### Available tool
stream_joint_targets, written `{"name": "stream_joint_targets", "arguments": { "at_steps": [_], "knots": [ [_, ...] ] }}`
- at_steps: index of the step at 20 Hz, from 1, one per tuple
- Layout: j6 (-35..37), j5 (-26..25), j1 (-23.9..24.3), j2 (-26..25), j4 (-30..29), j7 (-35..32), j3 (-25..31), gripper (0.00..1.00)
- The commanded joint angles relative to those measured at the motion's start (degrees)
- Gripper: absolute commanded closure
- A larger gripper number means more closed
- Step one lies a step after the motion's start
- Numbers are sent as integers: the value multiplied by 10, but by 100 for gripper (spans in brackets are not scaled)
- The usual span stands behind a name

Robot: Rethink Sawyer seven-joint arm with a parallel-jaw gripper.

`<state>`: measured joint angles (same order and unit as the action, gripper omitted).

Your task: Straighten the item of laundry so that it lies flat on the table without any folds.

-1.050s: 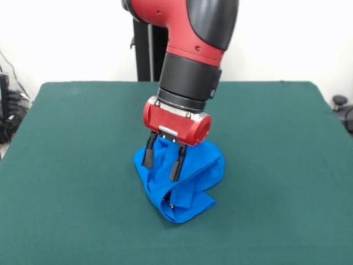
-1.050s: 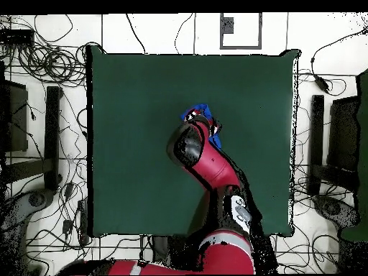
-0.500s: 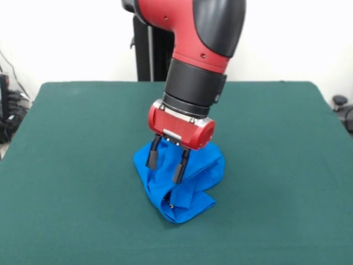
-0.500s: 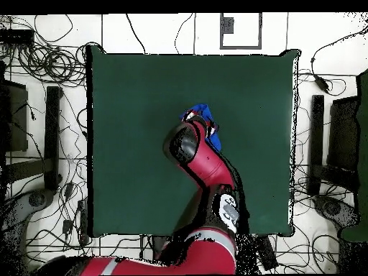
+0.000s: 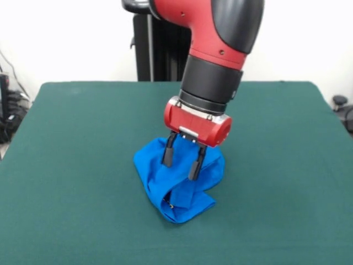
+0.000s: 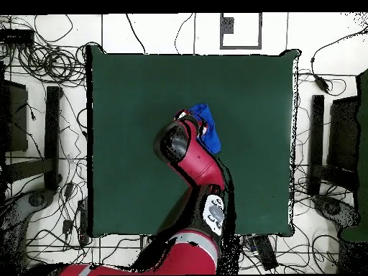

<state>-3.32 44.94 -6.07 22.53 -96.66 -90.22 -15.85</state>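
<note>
We find the blue T-shirt point(image 5: 179, 185) lying crumpled in a bunched heap near the middle of the green felt table point(image 5: 71, 165), with bare felt on every side of it. The garment is folded over itself: one thick roll of cloth runs along its lower edge, and a rounded lobe sits on the side of the heap under the arm's wrist. We cannot make out any lettering or graphic on the visible folds.

The red and black arm point(image 5: 212, 52) descends over the shirt, tilted rather than plumb. Its red wrist block carries the gripper point(image 5: 181, 160), which sits directly above the upper part of the heap. We observe the two black fingers point(image 5: 167, 153) spread apart, with blue cloth visible in the gap between them. Their tips are above the top of the bunched fabric. Nothing is clamped between them.

In the overhead view, the shirt point(image 6: 205, 126) shows only as a small blue patch beside the arm's dark wrist housing point(image 6: 172, 142), most of it covered by the arm. The gripper itself is hidden there. The table point(image 6: 129, 93) is far larger than the shirt. Beyond the table edges, cables point(image 6: 43, 61) lie across a white tiled floor point(image 6: 162, 32).
</note>
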Motion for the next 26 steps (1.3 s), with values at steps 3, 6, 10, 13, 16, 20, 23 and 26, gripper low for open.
{"name": "stream_joint_targets", "arguments": {
  "at_steps": [3, 6, 10, 13, 16, 20, 23, 26],
  "knots": [
    [88, 49, -24, -33, 62, -151, 0, 0],
    [50, 42, -5, -45, 66, -145, 27, 0],
    [37, 42, -4, -67, 86, -143, 27, 0],
    [44, 58, -20, -83, 103, -149, 7, 0],
    [71, 78, -37, -103, 124, -156, -24, 0],
    [156, 101, -66, -142, 161, -197, -93, 0],
    [173, 101, -72, -165, 177, -201, -114, 0],
    [187, 103, -78, -193, 198, -214, -135, 0]
  ]
}}
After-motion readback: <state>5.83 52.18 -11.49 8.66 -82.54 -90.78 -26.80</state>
